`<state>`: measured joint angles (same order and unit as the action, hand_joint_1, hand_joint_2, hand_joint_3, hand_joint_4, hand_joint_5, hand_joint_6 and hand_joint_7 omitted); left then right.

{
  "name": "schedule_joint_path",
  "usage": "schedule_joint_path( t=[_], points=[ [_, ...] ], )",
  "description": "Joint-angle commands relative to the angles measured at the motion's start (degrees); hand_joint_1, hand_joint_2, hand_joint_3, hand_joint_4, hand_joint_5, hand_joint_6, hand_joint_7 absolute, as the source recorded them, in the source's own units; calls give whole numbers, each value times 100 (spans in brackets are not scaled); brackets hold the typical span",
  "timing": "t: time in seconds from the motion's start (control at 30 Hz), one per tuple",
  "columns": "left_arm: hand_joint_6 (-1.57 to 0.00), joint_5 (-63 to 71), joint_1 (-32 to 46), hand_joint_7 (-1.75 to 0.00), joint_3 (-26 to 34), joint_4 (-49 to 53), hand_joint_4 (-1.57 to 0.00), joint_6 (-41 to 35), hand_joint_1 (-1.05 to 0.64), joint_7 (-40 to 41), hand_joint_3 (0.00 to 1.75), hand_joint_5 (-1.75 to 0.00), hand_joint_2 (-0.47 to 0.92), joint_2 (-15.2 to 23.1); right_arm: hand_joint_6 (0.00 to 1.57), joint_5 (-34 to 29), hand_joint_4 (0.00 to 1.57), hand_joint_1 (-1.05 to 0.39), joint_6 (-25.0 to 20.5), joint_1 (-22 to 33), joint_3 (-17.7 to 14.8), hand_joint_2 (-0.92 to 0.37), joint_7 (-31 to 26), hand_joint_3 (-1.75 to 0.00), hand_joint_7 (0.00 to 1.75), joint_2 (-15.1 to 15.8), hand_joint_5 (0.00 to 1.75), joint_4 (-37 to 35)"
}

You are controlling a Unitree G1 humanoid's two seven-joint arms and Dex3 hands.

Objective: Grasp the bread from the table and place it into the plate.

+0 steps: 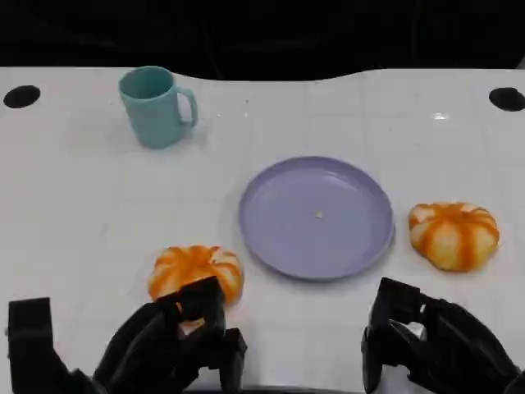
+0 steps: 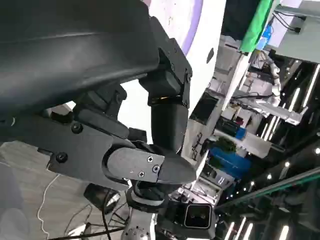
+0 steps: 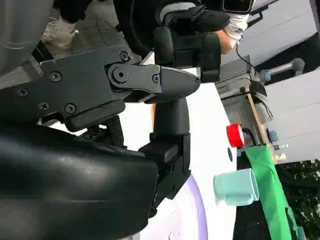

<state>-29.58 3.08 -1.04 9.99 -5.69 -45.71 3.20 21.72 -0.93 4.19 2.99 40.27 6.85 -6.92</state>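
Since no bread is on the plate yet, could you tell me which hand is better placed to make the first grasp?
Probably the left hand: its fingers sit right at the near edge of the left bread. The right hand is clearly apart from the right bread. Both hands hold nothing, and the purple plate lies between the breads.

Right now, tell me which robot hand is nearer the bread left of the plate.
Left. The left robot hand sits just below that bread, fingertips at its edge; the right robot hand lies farther to the right.

The white table (image 1: 82, 213) looks smooth and slightly glossy, the lavender plate (image 1: 317, 217) and teal mug (image 1: 153, 107) look like matt plastic, and both bread rolls (image 1: 195, 272) (image 1: 454, 235) have a shiny glazed crust.
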Motion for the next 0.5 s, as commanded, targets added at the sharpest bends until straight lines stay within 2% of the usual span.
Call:
schedule_joint_path(
  t=[0.03,0.5],
  points=[
    [-61,52,-58,-175,60,1,-84,74,-68,-33,19,-175,92,62,40,-17,61,-55,54,-33,-47,-92,29,-45,175,63,175,-23],
    [-61,90,-61,-175,89,2,-84,90,-69,-13,20,-175,92,52,39,60,61,-53,-84,-9,-58,-92,38,-43,174,71,175,37]
  ],
)
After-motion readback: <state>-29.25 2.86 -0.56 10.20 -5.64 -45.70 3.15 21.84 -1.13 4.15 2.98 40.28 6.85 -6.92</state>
